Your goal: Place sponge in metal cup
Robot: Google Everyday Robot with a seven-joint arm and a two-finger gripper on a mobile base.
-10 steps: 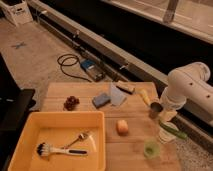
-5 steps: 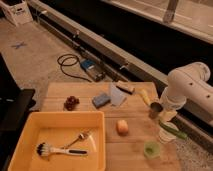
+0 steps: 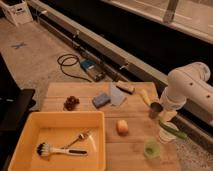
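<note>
Sponge point(image 3: 101, 100) lies ungrasped mid-table. Gripper point(image 3: 167, 118) hangs beside metal cup point(image 3: 155, 110), fingers released. Next: reach across, grasp sponge.

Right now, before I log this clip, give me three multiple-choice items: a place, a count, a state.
1. Where is the sponge? A in the tray; B on the table beside the cloth; C in the metal cup.
2. How many utensils lie in the tray? A two; B none; C four.
3. The gripper, beside the metal cup at the table's right edge, is: A holding the sponge; B empty; C lifting the tray.
Answers: B, it lies on wood by the cloth; A, a brush and a fork; B, the sponge lies apart from it.
</note>
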